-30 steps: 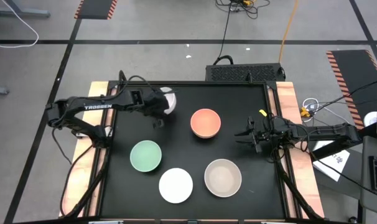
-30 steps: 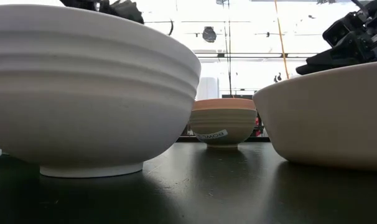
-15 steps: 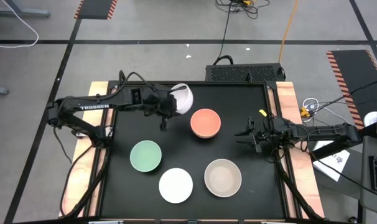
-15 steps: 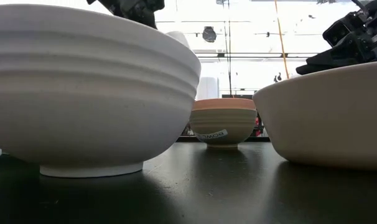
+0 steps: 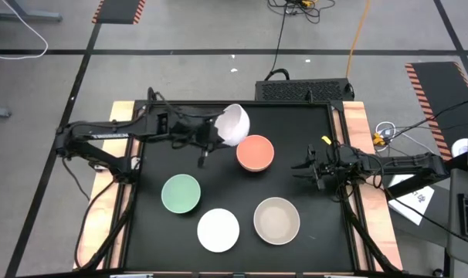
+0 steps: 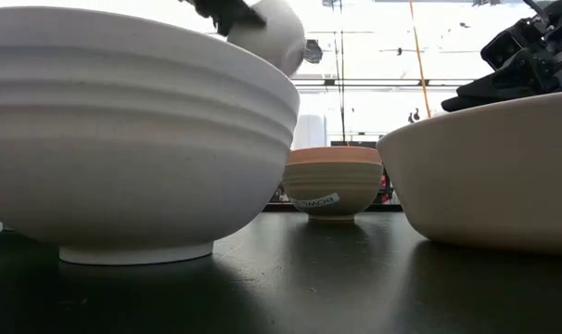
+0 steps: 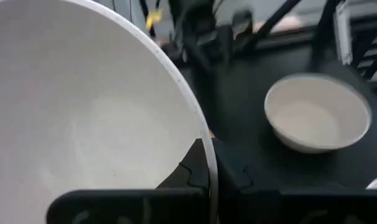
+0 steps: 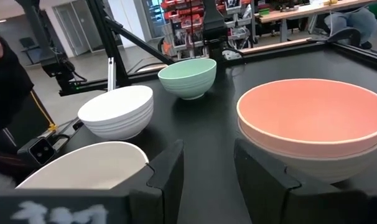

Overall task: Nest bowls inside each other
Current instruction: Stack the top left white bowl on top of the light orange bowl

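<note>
- Black matte counter (image 5: 234,177) carries round orange-coral bowl (image 5: 255,152), mint, white and beige bowls.
- Left end effector (image 5: 211,134) clamps tilted white bowl (image 5: 234,124) aloft beside it.
- Right end effector (image 5: 305,165) waits, fingers parted, empty.
- Grey taped floor (image 5: 203,73) surrounds.

Left gripper (image 5: 212,133) holds a white bowl (image 5: 234,124) tilted, lifted near the table's (image 5: 311,123) far edge, just beside the orange-coral bowl (image 5: 255,152). Mint green bowl (image 5: 181,193), second white bowl (image 5: 218,229) and beige bowl (image 5: 276,219) sit apart toward the near edge. Right gripper (image 5: 302,166) hovers by the right edge, jaws apart, empty.
</note>
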`<state>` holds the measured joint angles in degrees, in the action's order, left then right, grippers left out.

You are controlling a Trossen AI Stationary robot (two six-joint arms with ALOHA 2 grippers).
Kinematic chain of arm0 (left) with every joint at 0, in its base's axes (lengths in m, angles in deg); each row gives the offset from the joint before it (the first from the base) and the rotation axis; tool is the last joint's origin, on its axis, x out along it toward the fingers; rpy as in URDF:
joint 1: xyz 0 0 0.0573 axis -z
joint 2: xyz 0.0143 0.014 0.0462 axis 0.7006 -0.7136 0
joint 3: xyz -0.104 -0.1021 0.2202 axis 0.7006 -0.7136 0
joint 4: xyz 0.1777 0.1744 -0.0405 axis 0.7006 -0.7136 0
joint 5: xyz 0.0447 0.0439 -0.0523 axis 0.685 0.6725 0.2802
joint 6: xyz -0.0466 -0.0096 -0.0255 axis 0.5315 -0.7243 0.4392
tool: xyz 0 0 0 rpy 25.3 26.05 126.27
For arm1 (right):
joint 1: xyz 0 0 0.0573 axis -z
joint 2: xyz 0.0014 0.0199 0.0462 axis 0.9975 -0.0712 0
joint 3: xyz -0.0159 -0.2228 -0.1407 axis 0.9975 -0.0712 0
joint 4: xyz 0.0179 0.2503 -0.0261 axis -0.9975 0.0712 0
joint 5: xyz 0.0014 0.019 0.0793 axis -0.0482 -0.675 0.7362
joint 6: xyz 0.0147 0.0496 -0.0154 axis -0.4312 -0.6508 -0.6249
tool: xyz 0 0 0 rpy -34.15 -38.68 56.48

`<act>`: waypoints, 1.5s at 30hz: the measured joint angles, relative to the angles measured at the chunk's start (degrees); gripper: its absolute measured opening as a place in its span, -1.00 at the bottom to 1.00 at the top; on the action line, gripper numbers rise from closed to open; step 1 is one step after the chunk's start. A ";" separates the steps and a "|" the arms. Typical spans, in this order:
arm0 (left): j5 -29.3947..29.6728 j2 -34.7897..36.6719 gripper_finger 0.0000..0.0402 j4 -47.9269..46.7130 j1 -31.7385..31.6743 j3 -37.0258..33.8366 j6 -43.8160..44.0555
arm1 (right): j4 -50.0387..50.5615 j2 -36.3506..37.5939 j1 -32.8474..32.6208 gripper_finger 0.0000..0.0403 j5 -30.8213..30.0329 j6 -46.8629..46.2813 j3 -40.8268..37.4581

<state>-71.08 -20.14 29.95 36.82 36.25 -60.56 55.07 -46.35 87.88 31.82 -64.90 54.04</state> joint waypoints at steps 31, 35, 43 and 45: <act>10.20 8.53 -1.00 22.98 8.52 -18.60 3.21 | -2.53 0.07 -5.56 -0.34 -0.35 -1.48 -0.01; 9.24 4.80 -1.00 23.29 7.78 -16.34 2.51 | -2.46 0.04 -5.56 -0.34 -0.35 -1.50 -0.01; 5.92 -1.72 -1.00 23.18 5.25 -10.77 2.61 | -2.44 0.06 -5.56 -0.34 -0.37 -1.48 0.01; 4.30 -3.35 -1.00 22.18 4.47 -9.15 2.98 | -2.42 0.04 -5.56 -0.34 -0.33 -1.43 0.01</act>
<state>-66.78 -23.49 52.13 41.30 27.10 -57.58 52.66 -46.31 82.32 31.49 -66.33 54.05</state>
